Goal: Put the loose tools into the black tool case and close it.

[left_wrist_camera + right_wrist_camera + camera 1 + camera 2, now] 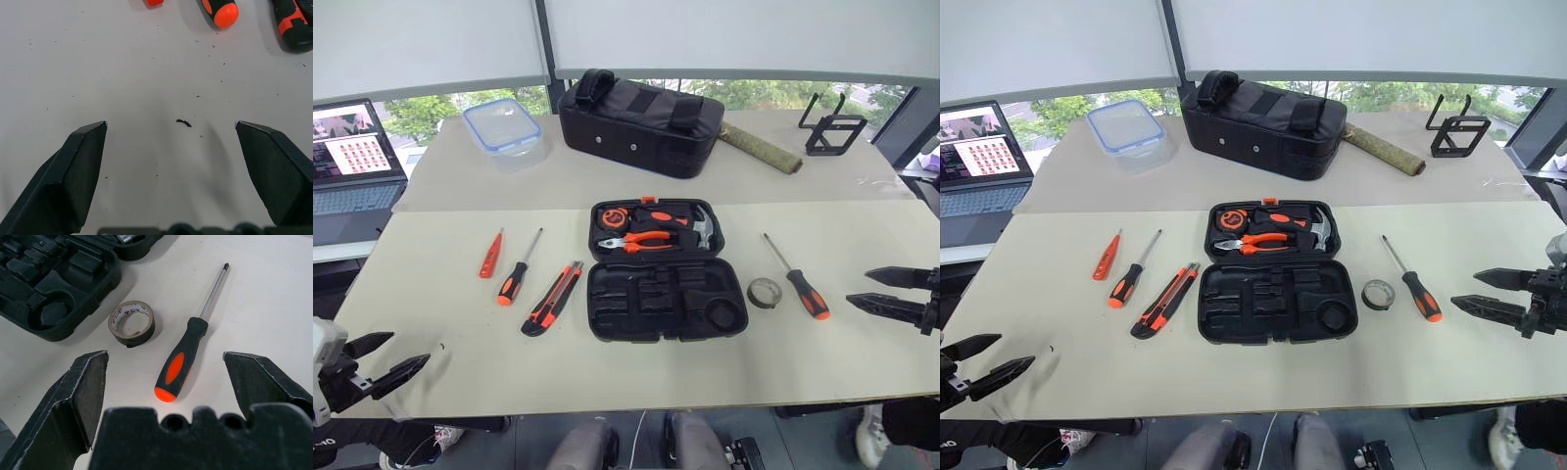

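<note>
The black tool case (666, 271) lies open flat at the middle of the desk (636, 377), its lid half away from the robot already holding the orange-handled pliers (639, 240) and the hammer (703, 229), its near half showing empty moulded slots; it is opened out this way so the loose tools can be dropped straight into their recesses. To the left of the case lie the orange-black utility knife (552, 299), closest to it, then a black-and-orange screwdriver (518, 269), then the small all-red screwdriver (491, 254) farthest out; all three are apart from one another and from the case. To the right of the case sits the small grey tape roll (765, 292), just beside the case's near half, and beyond it the second black-and-orange screwdriver (795, 276), shaft pointing away from the robot. Behind the case, well apart, stands a bigger black fabric bag (639, 121). The left gripper (380, 364) hovers released and empty over bare desk, well to the left of the case and nearer the robot than the three tools there; the right gripper (890, 290) is likewise spread and empty, right of the case, aimed toward the second screwdriver's handle, though the left gripper looks the likelier to pick first. Nothing loose is stowed yet; the lid is not closed.
</note>
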Robot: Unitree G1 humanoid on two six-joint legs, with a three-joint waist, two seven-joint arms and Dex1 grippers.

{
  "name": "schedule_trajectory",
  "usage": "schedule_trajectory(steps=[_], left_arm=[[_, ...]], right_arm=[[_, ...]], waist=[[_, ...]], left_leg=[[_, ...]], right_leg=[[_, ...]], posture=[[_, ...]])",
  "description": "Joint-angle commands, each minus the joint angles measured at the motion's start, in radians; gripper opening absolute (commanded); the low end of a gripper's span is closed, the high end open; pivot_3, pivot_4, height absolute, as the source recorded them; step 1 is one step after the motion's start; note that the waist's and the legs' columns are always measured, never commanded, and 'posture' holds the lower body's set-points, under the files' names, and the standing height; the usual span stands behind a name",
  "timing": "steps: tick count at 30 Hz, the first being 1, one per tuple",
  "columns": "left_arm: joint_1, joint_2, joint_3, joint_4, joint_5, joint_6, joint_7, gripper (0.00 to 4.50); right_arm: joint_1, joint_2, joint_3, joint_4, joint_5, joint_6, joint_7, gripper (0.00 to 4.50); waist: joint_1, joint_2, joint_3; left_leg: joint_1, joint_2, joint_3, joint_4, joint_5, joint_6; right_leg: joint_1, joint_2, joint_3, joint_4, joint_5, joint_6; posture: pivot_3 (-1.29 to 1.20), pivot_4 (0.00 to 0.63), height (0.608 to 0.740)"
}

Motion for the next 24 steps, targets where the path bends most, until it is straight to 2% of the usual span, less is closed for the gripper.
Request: schedule_trajectory(steps=[1,3,6,9,12,17,21,24], left_arm=[[-0.033,0.04,0.004,-0.072,-0.039,0.09,0.03,4.5],[-0.124,0.078,-0.033,-0.184,-0.118,0.251,0.115,4.5],[-0.273,0.126,-0.113,-0.285,-0.164,0.436,0.238,4.5],[-0.453,0.163,-0.202,-0.307,-0.226,0.686,0.369,4.5],[-0.675,0.147,-0.345,-0.287,-0.206,0.877,0.51,4.5],[-0.834,0.089,-0.514,-0.27,-0.162,0.949,0.585,4.5],[-0.838,0.103,-0.649,-0.253,-0.053,0.892,0.629,4.5],[-0.842,0.077,-0.683,-0.225,-0.009,0.862,0.643,4.5]], right_arm=[[-0.023,-0.012,-0.029,-0.025,0.006,0.01,-0.018,4.36],[-0.051,0.005,-0.06,-0.099,0.045,0.051,-0.064,4.36],[-0.097,0.021,-0.067,-0.248,0.113,0.133,-0.118,4.36],[-0.128,0.031,-0.044,-0.397,0.186,0.222,-0.15,4.36],[-0.181,0.061,0.022,-0.575,0.261,0.273,-0.19,4.36],[-0.3,0.138,0.137,-0.711,0.309,0.297,-0.264,4.36],[-0.354,0.182,0.202,-0.747,0.32,0.287,-0.276,4.36],[-0.368,0.204,0.231,-0.743,0.306,0.268,-0.273,4.36]], waist=[[0.0,0.0,0.0],[0.006,0.0,0.0],[0.014,0.0,0.001],[0.008,0.0,0.0],[-0.002,-0.001,0.001],[-0.01,-0.003,0.003],[-0.003,-0.006,0.004],[0.0,-0.007,0.005]], left_leg=[[0.0,0.0,0.0,0.0,0.0,0.0],[0.0,0.0,0.0,0.0,0.0,0.0],[-0.001,0.0,-0.001,0.002,0.0,0.0],[0.0,-0.001,-0.001,0.001,0.001,-0.002],[0.0,0.0,-0.001,0.0,0.001,-0.002],[0.0,-0.001,0.0,0.0,0.001,-0.004],[-0.001,-0.001,-0.001,0.0,0.001,-0.004],[-0.001,-0.001,-0.001,0.0,0.001,-0.004]], right_leg=[[0.0,0.0,0.0,0.0,0.0,0.0],[0.0,0.0,0.0,0.0,0.0,0.0],[0.001,0.0,0.0,0.002,0.0,0.0],[0.0,0.001,0.0,0.003,0.001,0.001],[-0.001,0.003,-0.001,0.003,0.0,0.001],[-0.002,0.003,0.0,0.002,0.001,0.001],[-0.002,0.002,-0.001,0.002,0.001,0.001],[-0.002,0.002,0.0,0.001,0.001,0.001]], posture=[[0.0,0.15,0.715],[0.0,0.15,0.715],[0.0,0.15,0.715],[0.0,0.15,0.715],[0.0,0.15,0.715],[0.0,0.15,0.715],[0.0,0.15,0.715],[0.0,0.15,0.715]])
